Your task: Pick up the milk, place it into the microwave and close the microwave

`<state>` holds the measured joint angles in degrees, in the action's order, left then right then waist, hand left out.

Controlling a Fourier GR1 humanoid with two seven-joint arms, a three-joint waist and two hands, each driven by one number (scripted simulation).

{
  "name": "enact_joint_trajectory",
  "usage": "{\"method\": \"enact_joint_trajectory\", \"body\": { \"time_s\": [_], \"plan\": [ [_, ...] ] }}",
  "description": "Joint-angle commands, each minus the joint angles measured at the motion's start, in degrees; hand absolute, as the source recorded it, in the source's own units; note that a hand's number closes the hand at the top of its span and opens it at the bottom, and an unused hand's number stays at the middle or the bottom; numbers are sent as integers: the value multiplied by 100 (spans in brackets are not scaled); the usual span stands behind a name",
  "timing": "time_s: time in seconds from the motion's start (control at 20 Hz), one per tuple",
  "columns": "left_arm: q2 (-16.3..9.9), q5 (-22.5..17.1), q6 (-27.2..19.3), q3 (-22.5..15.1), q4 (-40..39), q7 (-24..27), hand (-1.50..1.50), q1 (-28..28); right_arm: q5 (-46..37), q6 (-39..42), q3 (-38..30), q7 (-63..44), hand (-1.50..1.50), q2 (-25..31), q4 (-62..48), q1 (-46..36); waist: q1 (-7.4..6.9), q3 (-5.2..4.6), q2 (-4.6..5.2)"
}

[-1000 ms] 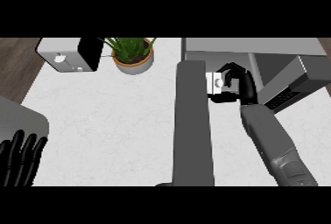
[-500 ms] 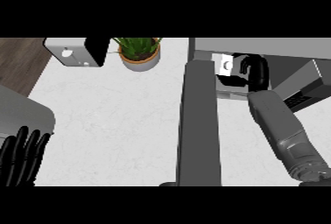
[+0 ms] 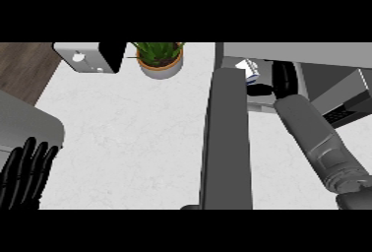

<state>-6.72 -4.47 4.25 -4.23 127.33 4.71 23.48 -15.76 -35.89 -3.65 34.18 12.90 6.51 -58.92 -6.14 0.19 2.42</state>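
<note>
The milk (image 3: 251,70), a small white carton with blue print, sits just inside the microwave's (image 3: 320,54) opening at the top right. My right hand (image 3: 282,78) reaches into that opening beside the carton. Its fingers stand to the carton's right and its thumb (image 3: 259,90) curls below it, but it is not shut on the milk. The grey right forearm (image 3: 320,142) runs up from the lower right. The microwave's door (image 3: 229,142) hangs open as a long dark grey slab, left of the arm. My left hand (image 3: 25,172) rests open at the lower left, fingers up.
A potted green plant (image 3: 160,60) stands at the counter's back, left of the microwave. A white and black appliance (image 3: 88,57) sits at the back left. A grey rounded object (image 3: 29,125) lies at the left edge. Dark wood floor (image 3: 22,69) shows beyond the counter's left edge.
The right hand has carried the milk farther up and into the microwave's opening, and the forearm has stretched after it. The left hand has stayed at the lower left.
</note>
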Motion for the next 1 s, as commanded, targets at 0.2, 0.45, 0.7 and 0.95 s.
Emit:
{"method": "enact_joint_trajectory", "body": {
  "time_s": [0.2,0.45,0.7,0.95],
  "plan": [
    [100,310,-73,-171,-126,115,-150,-30,-69,324,22,-51,-150,-104,-207,-199,77,1,-20],
    [134,531,-100,-261,-267,272,-150,15,58,-162,-144,-48,-150,-364,-170,-173,51,-1,-7],
    [166,513,-32,-434,-128,300,-150,253,238,-162,-364,82,-150,-106,-60,-154,67,0,-32],
    [151,629,-107,-460,38,41,-150,114,244,-59,-414,162,-150,145,-54,-199,122,2,-38]
  ]
}}
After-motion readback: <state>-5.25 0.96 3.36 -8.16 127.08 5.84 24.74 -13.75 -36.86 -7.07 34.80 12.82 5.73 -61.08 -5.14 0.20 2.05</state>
